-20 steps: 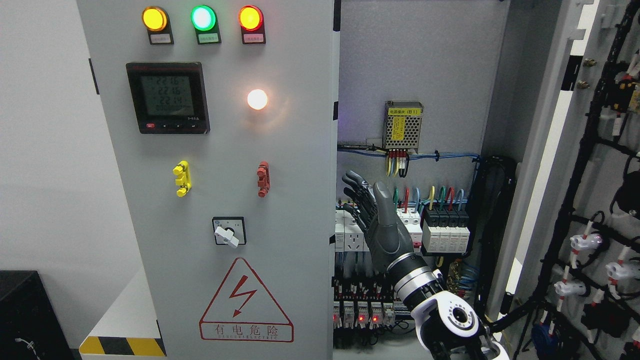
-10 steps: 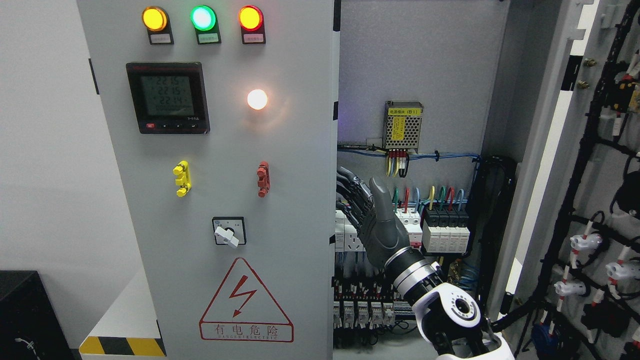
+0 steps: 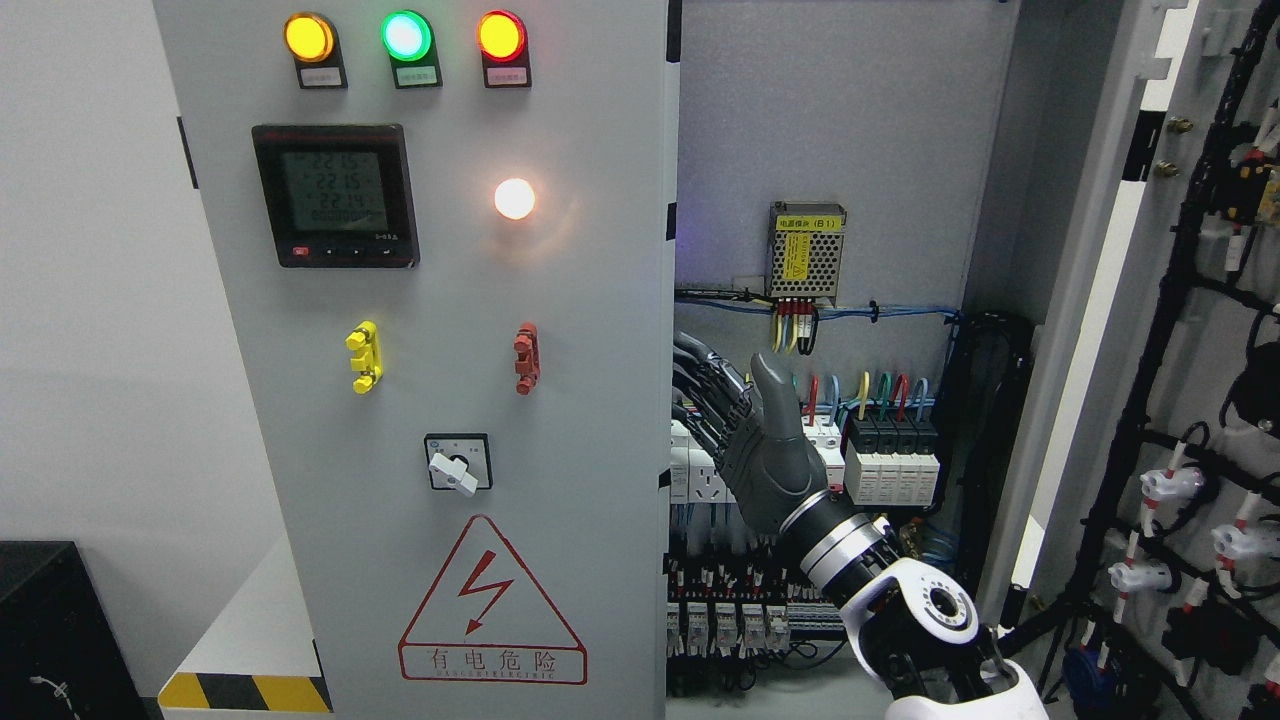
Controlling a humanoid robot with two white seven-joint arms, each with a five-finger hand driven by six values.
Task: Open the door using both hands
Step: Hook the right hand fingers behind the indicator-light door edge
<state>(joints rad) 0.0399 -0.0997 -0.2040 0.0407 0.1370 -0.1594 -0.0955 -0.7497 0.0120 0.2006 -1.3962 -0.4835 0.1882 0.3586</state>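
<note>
A pale grey wall (image 3: 90, 300) filled the left edge of the frame, with a black box (image 3: 50, 630) in the lower left corner and a yellow-and-black striped edge (image 3: 245, 692) beside it. The grey left door (image 3: 430, 400) of the electrical cabinet covered the centre-left of the frame and stood shut. It carried three lit lamps (image 3: 404, 36) along the top, a digital meter (image 3: 335, 195) below them, a glowing white lamp (image 3: 514, 198), a yellow latch (image 3: 364, 357), a red latch (image 3: 526, 358), a rotary switch (image 3: 458, 462) and a red warning triangle (image 3: 492, 605). The right door (image 3: 1200, 350) was swung wide open at the right edge of the frame, its inner face hung with black cable looms and white connectors. Between the doors the cabinet interior (image 3: 850, 120) was exposed: a small power supply (image 3: 806, 252) with a yellow label, coloured wires and rows of breakers (image 3: 892, 460) beneath it.

The right hand (image 3: 755, 440) rose from the lower right on a white and silver forearm. Its fingers (image 3: 700, 375) were stretched out and close together, holding nothing, reaching to the inner edge of the left door; whether they touched it could not be told. The thumb pointed upward. The left hand was out of frame.
</note>
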